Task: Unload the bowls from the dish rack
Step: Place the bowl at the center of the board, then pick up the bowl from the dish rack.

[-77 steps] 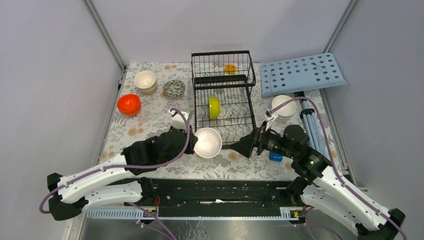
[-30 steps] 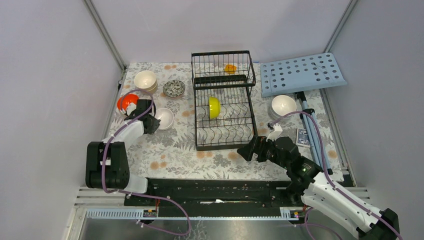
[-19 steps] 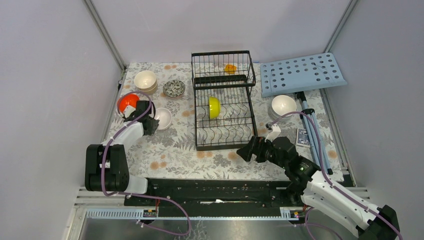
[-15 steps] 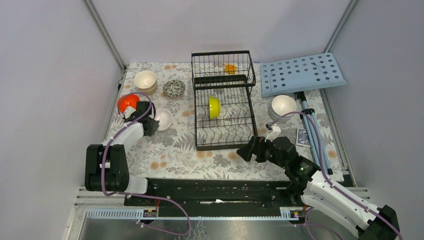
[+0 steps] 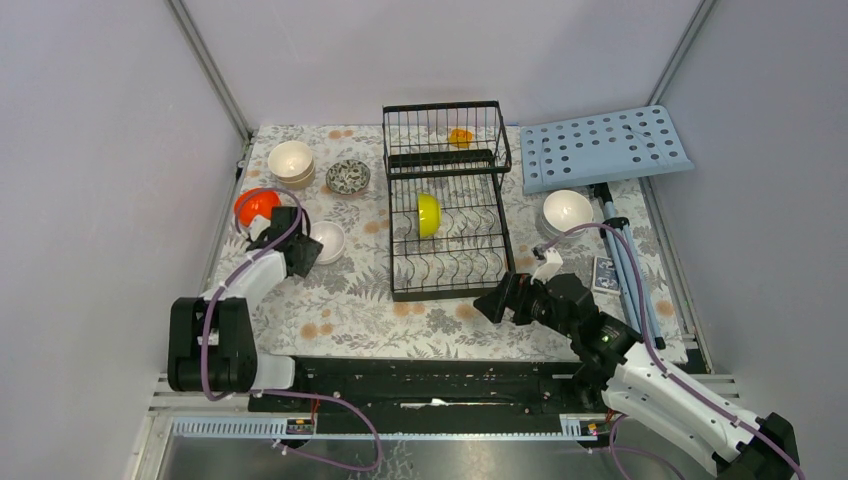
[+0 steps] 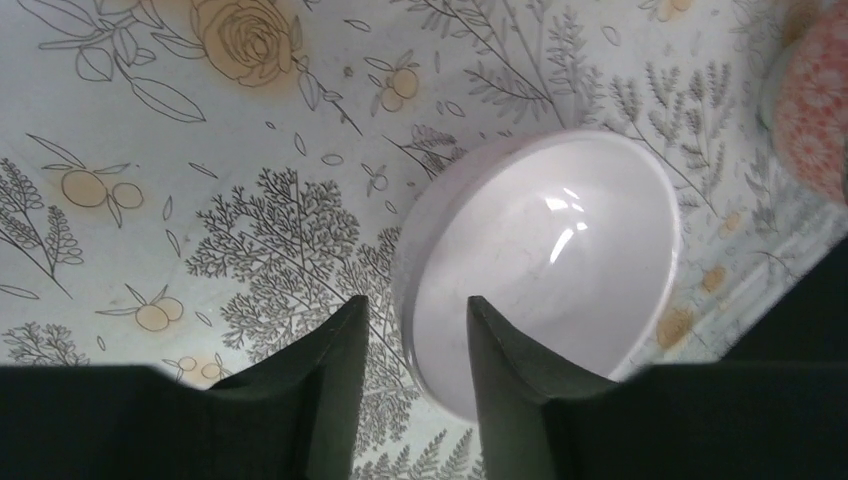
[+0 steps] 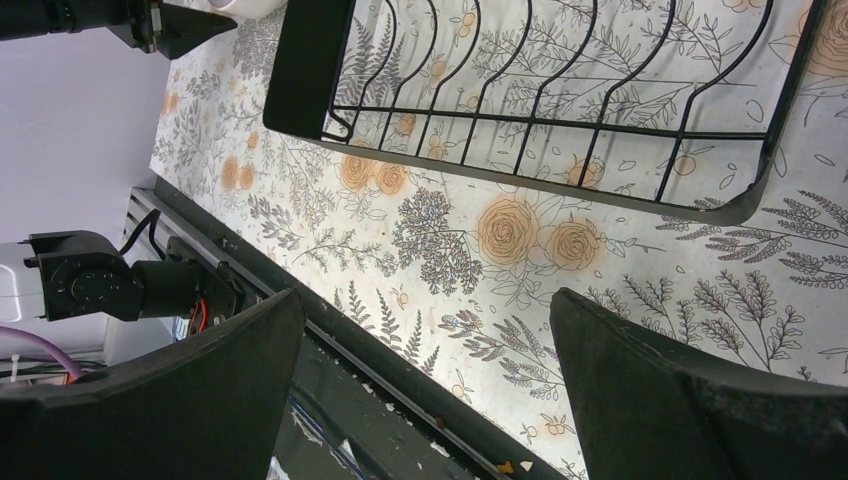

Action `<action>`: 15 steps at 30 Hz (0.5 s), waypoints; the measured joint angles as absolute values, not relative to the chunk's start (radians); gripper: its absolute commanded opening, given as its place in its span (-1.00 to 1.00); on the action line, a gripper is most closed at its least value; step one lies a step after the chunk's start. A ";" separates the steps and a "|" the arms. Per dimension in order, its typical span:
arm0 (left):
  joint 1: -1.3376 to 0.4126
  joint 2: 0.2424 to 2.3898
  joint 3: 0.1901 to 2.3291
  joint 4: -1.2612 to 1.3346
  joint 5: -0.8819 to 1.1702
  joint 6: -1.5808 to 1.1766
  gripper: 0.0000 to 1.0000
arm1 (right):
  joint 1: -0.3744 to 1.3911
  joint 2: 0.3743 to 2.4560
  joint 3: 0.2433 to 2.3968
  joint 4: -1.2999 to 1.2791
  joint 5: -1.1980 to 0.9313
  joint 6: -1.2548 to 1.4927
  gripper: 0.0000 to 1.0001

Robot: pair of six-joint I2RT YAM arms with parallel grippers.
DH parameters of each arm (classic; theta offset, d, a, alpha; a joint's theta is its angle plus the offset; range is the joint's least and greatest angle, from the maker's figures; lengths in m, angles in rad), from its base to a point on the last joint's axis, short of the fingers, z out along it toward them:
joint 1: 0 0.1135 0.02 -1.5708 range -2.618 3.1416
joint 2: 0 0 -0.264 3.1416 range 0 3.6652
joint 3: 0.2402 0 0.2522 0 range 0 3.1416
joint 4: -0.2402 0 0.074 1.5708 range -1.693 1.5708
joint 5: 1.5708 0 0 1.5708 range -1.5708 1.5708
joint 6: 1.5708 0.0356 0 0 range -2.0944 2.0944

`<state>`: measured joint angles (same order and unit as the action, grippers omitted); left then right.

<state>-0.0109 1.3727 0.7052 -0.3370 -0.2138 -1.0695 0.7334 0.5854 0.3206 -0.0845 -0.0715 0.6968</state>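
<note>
The left gripper [image 6: 415,305] had its fingers slightly parted astride the near rim of a white bowl [image 6: 560,270], no longer squeezing it; the bowl sat upright on the flowered cloth [image 6: 150,150], near an orange bowl [image 5: 256,205]. The right gripper [image 7: 425,300] was spread wide and held nothing, above the cloth by the front edge of the dish rack [image 7: 305,70]. A yellow-green bowl [image 5: 428,214] stood on edge among the rack's tines, and a small orange bowl [image 5: 460,137] lay in its raised basket.

Black wire dish rack [image 5: 445,158] holds 1 yellow-green bowl [image 5: 428,214] on edge; 1 white bowl [image 5: 328,240] sits upright left of it.
</note>
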 measured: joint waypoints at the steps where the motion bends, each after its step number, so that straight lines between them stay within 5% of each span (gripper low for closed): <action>1: -0.011 1.360 0.702 -0.338 -0.206 -1.066 0.20 | 0.733 0.585 0.323 -0.085 -0.072 0.697 0.99; 8: -0.011 1.110 0.680 -0.362 -0.139 -1.036 0.96 | 0.733 0.636 0.406 -0.124 -0.072 0.662 0.99; 15: -0.011 0.797 0.678 -0.382 -0.050 -0.906 0.98 | 0.741 0.796 0.572 -0.120 0.014 0.582 0.99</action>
